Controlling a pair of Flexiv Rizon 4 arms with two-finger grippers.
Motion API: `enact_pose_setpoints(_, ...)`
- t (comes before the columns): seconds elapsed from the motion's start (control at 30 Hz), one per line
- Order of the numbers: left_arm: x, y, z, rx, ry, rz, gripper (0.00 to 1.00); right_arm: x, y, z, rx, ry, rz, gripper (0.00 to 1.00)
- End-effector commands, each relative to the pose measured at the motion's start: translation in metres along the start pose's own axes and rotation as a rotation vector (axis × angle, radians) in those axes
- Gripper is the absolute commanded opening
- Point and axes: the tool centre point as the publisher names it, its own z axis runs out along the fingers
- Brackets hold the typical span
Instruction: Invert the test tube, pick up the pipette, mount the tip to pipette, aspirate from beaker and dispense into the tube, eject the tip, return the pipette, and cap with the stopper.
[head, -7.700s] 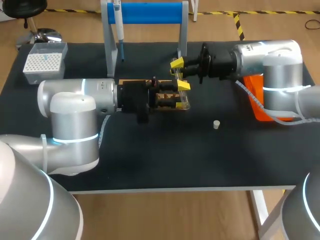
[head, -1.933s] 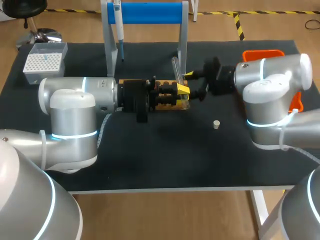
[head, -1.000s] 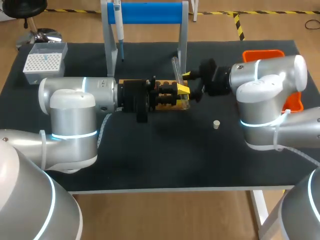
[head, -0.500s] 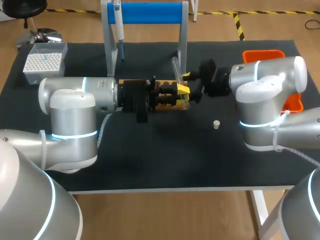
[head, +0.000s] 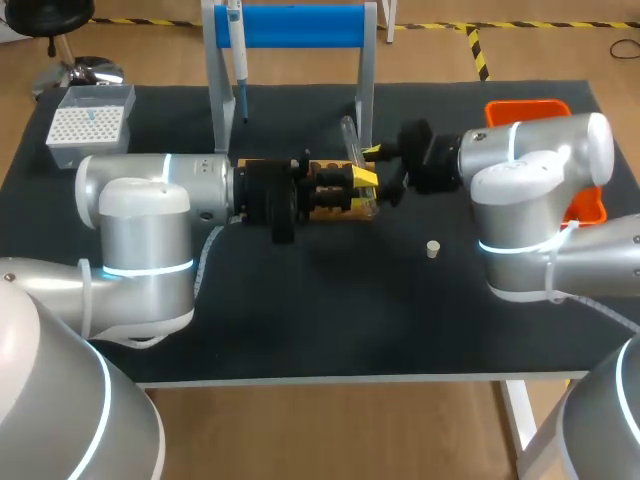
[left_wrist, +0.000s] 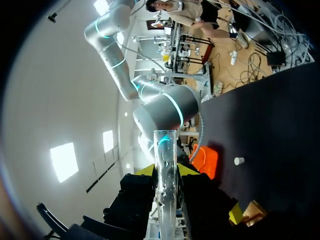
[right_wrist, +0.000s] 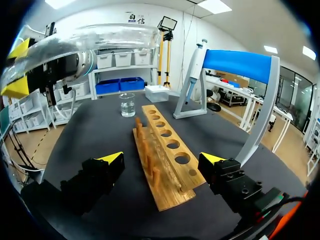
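My left gripper (head: 353, 181) is shut on a clear glass test tube (head: 349, 137), which lies nearly level over the wooden rack (head: 336, 205). In the left wrist view the test tube (left_wrist: 165, 175) runs up between the yellow tips of my left gripper (left_wrist: 166, 171). Just right of the tube, my right gripper (head: 381, 164) is open and holds nothing. In the right wrist view my right gripper (right_wrist: 162, 160) hangs over the near end of the rack (right_wrist: 165, 155), with the test tube (right_wrist: 100, 37) above and to one side. The pipette (head: 237, 55) hangs on its blue stand. The stopper (head: 433, 248) lies on the mat.
A tip box (head: 88, 124) stands at the back left. An orange bin (head: 552, 108) sits behind my right arm. The small beaker (right_wrist: 127, 105) stands beyond the rack's far end. The blue stand (head: 290, 26) rises right behind the rack.
Since the earliest frame my right arm has swung round, its gripper now just right of the tube. Over the last second the tube has straightened slightly; the rest has held still.
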Motion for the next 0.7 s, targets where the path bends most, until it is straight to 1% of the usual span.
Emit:
enact_pose_setpoints(0.03,-0.021,-0.001,-0.012,-0.012,0.012,-0.053,0.0,0.0,0.0,0.0,0.001,0.001,0.0,1.0)
enact_pose_setpoints(0.07,-0.025,-0.001,-0.013,-0.014,0.003,-0.077,0.0,0.0,0.0,0.0,0.001,0.001,0.0,1.0)
enact_pose_setpoints(0.17,-0.035,0.0,-0.013,-0.034,0.029,-0.166,0.0,0.0,0.0,0.0,0.001,0.001,0.0,1.0)
enact_pose_setpoints(0.23,-0.041,0.002,-0.012,-0.044,0.033,-0.253,0.0,0.0,0.0,0.0,0.001,0.001,0.0,1.0)
enact_pose_setpoints(0.33,-0.051,0.003,-0.012,-0.061,0.012,-0.363,0.0,0.0,0.0,0.0,0.001,0.001,0.0,1.0)
enact_pose_setpoints(0.37,-0.054,0.004,-0.013,-0.057,-0.007,-0.394,0.0,0.0,0.0,0.0,0.001,0.001,0.0,1.0)
enact_pose_setpoints(0.43,-0.058,0.006,-0.012,-0.065,-0.016,-0.504,0.0,0.0,0.0,0.0,0.001,0.001,0.0,1.0)
enact_pose_setpoints(0.47,-0.06,0.007,-0.012,-0.063,-0.038,-0.563,0.0,0.0,0.0,0.0,0.001,0.001,0.0,1.0)
enact_pose_setpoints(0.53,-0.06,0.011,-0.01,-0.051,-0.031,-0.688,0.0,0.0,0.0,0.0,0.001,0.001,0.0,1.0)
enact_pose_setpoints(0.6,-0.062,0.014,-0.01,-0.048,-0.065,-0.765,0.0,0.0,0.0,0.0,0.001,0.001,0.0,1.0)
enact_pose_setpoints(0.63,-0.062,0.016,-0.01,-0.047,-0.067,-0.799,0.0,0.0,0.0,0.0,0.001,0.001,0.0,1.0)
enact_pose_setpoints(0.7,-0.066,0.019,-0.011,-0.055,-0.094,-0.838,0.0,0.0,0.0,0.0,0.001,0.001,0.0,1.0)
